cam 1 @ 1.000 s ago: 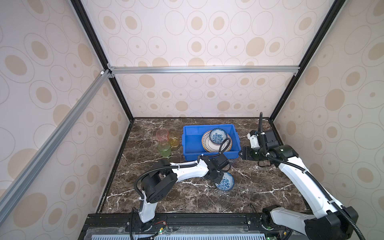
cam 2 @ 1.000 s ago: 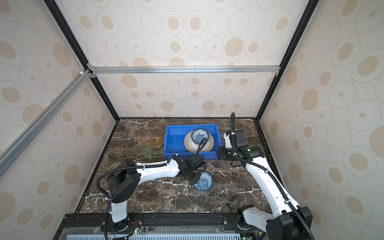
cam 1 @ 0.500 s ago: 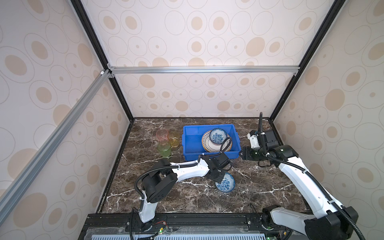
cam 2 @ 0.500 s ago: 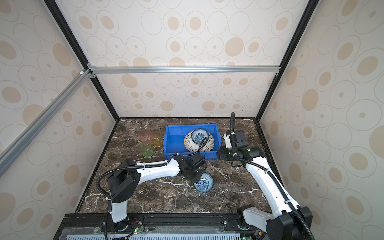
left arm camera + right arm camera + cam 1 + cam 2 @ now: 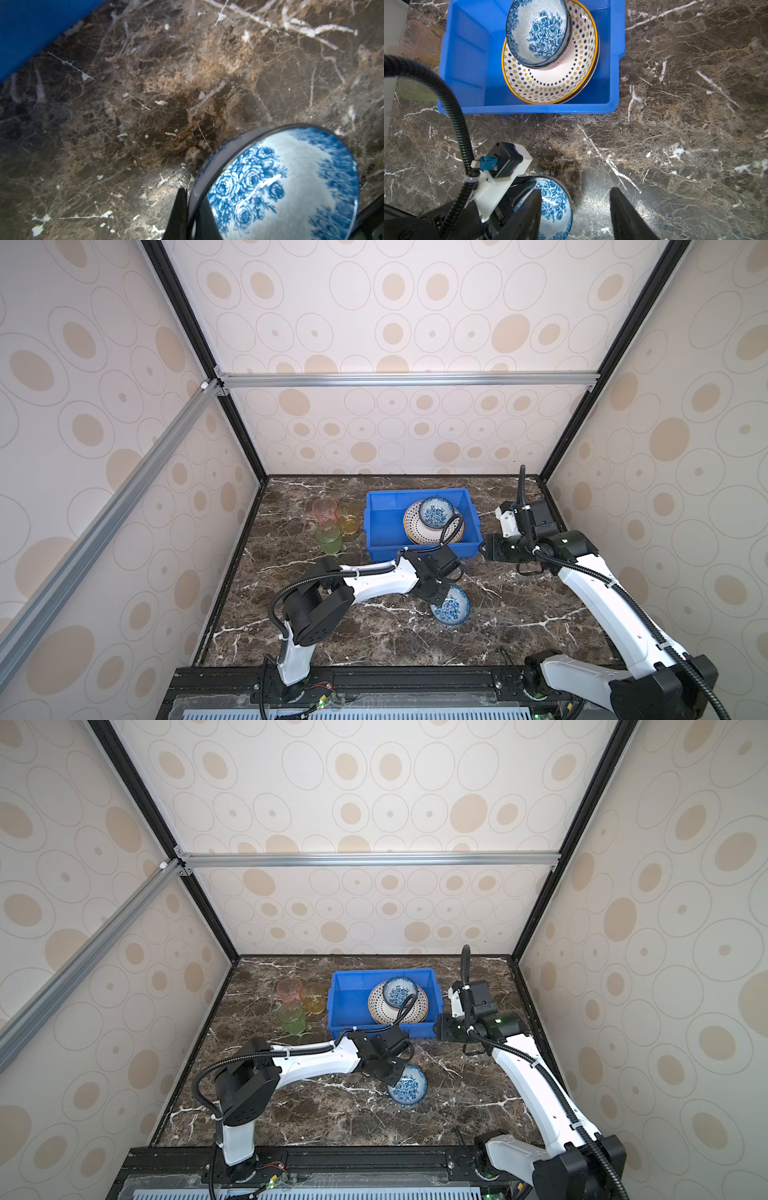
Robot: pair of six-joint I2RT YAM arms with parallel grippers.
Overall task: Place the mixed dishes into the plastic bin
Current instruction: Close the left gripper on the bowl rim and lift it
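Left gripper is clamping the rim of the small blue-and-white floral ceramic bowl, one finger outside the wall and one inside. The bowl is sitting on the dark brown marble tabletop, in front of the bright blue rectangular plastic bin and apart from it. It is looking tipped. I cannot tell whether it is clear of the marble.

Right gripper is hovering just beside the bin's near right corner, jaws standing apart with nothing between them.

The bin is already holding the yellow-rimmed dotted ceramic plate with a second floral bowl resting on it. The pink, amber and green translucent tumblers are standing clustered on the marble just left of the bin.

Handling, as a judgement: the glazed ceramic is rigid, fairly heavy for its size, slick and chippable. A one-sided rim pinch is likely letting it hang and swing, so a slow carry and a gentle set-down would be suiting it. Nesting it in the second bowl is risking a clack.

Against one second ago: the bowl is keeping the same spot, the left jaws are drawn in the last bit onto the rim, and the right arm is unmoved.
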